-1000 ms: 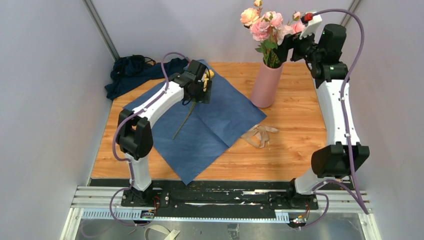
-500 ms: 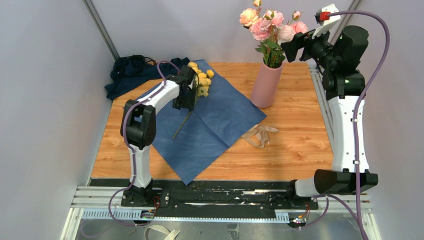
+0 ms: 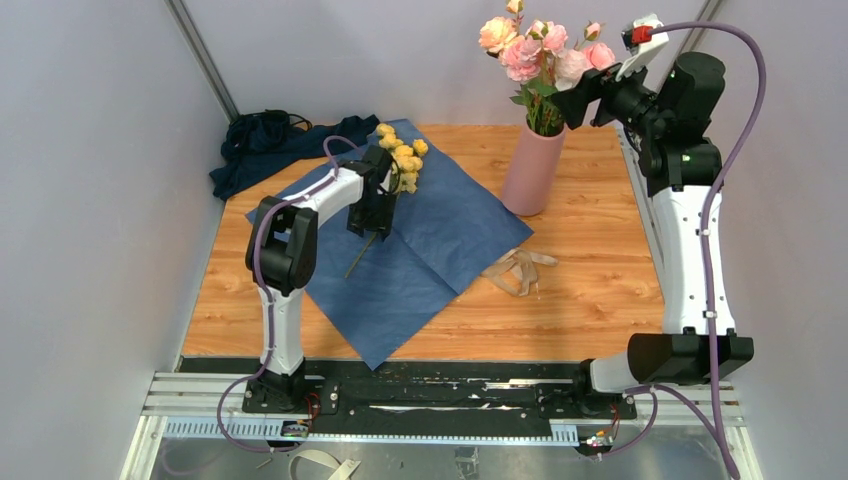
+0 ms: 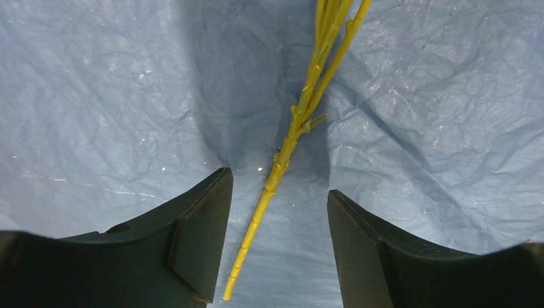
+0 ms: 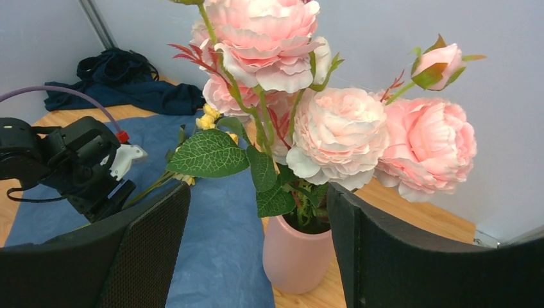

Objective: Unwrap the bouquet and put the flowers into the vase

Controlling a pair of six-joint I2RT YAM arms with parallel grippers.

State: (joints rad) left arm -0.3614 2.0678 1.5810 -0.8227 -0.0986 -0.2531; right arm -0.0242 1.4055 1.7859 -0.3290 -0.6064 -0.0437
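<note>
The pink vase stands at the back of the table and holds the pink and peach flowers. One sprig of yellow flowers lies on the unfolded blue paper wrap. My left gripper hangs low over its stem, open. In the left wrist view the yellow-green stem runs between the two fingers of the left gripper and touches neither. My right gripper is open and empty, high up just right of the blooms. In the right wrist view the vase and flowers lie beyond the right gripper.
A tan raffia ribbon lies loose on the wood right of the paper. A dark navy cloth heap sits at the back left corner. Grey walls close in both sides and the back.
My left gripper has slid off the yellow blooms down onto the stem, and its jaws have narrowed. The right arm has risen a little, still beside the flowers in the vase.
</note>
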